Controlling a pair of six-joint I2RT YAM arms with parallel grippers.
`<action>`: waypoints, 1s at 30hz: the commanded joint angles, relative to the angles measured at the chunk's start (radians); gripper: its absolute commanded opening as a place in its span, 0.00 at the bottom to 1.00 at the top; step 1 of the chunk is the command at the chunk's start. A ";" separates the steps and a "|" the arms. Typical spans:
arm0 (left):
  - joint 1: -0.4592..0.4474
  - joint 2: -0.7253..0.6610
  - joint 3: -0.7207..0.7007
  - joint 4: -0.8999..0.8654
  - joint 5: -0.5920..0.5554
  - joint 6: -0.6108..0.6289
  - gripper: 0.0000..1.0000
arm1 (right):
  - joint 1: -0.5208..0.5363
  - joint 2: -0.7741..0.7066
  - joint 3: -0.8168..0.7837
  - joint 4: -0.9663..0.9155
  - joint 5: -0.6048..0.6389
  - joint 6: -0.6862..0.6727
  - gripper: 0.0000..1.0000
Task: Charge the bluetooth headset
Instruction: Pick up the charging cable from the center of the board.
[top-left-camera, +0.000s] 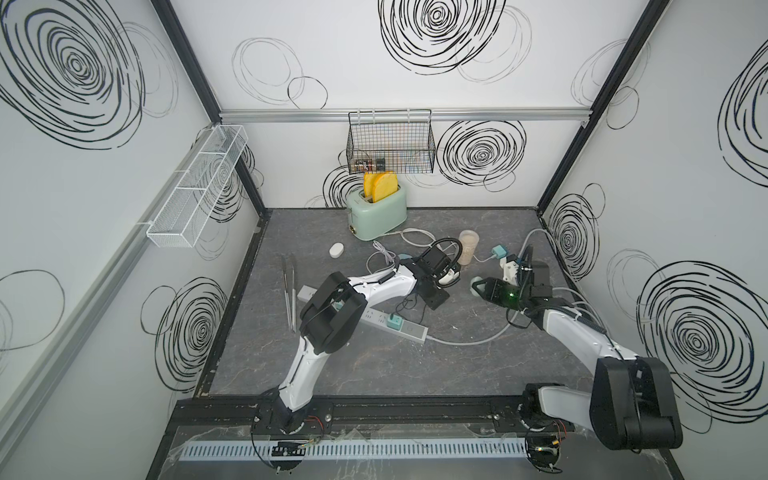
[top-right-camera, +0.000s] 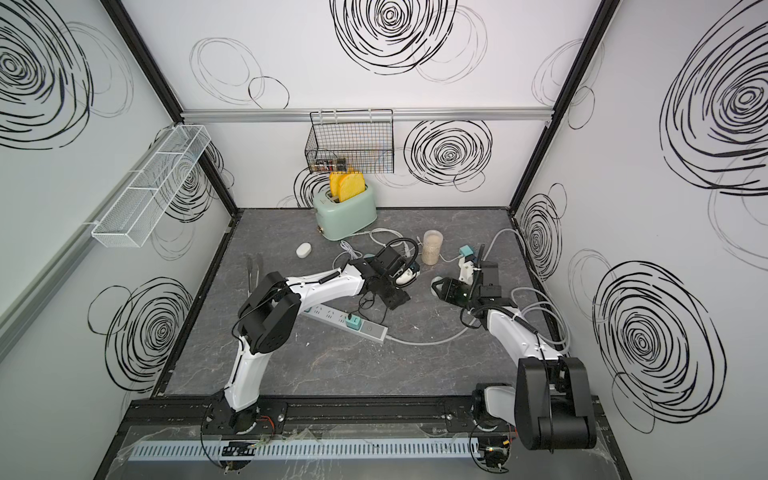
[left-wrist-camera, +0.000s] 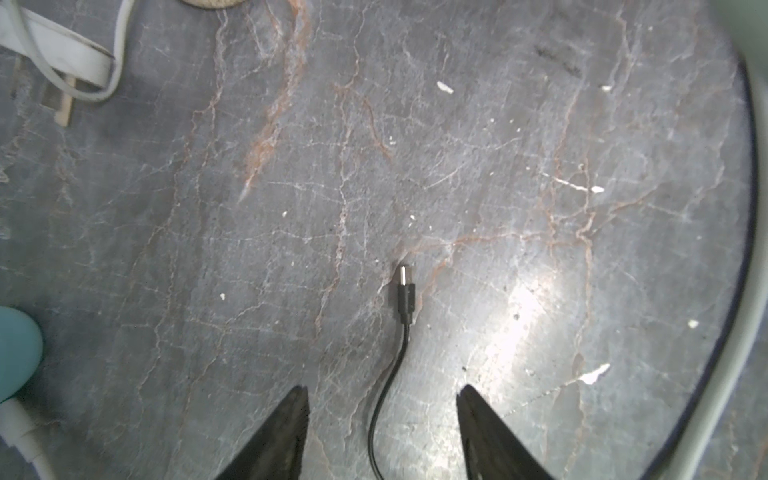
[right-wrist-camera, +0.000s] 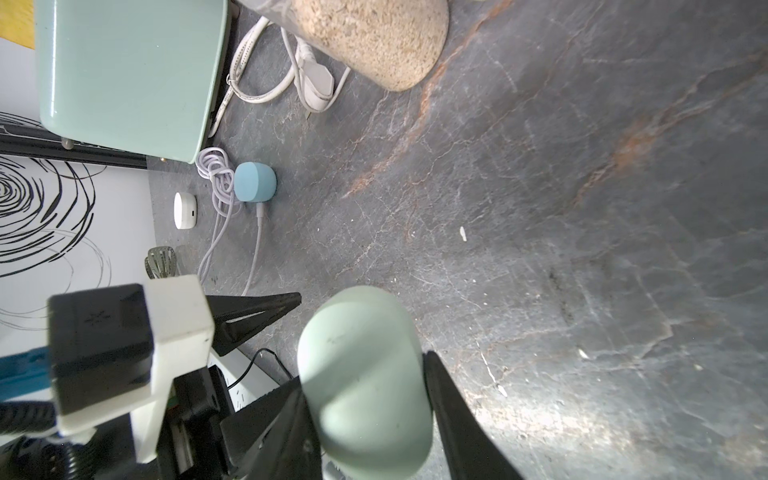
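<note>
Headset case (right-wrist-camera: 365, 386), smooth, rounded, seemingly matte plastic.

The tabletop (left-wrist-camera: 540, 124) looks like grey stone with rust veins, faintly glossy where light falls. The toaster (right-wrist-camera: 124, 75) has a glossy mint shell. The headset case (right-wrist-camera: 365, 386) is smooth and matt, probably plastic. The cable plug (left-wrist-camera: 405, 297) is black moulded plastic, tipped with bright metal. Upper centre in both top views, the wire basket (top-left-camera: 390, 141) is thin black metal.

We are looking into a robot lab's test box. White walls (top-left-camera: 332, 50) with black scribble rings are standing around a grey table (top-left-camera: 415, 374), metal bars (top-left-camera: 415, 114) are holding them, and two robot arms (top-left-camera: 297, 370) are sitting bolted at its front.
</note>
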 joint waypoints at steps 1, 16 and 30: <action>-0.006 0.030 0.040 0.006 0.018 -0.016 0.57 | -0.007 0.012 -0.010 0.034 -0.024 -0.001 0.28; -0.020 0.092 0.043 0.069 0.030 -0.008 0.50 | -0.041 0.014 -0.035 0.054 -0.064 -0.008 0.27; -0.033 0.124 0.031 0.090 -0.005 -0.003 0.40 | -0.064 0.002 -0.036 0.047 -0.086 -0.019 0.27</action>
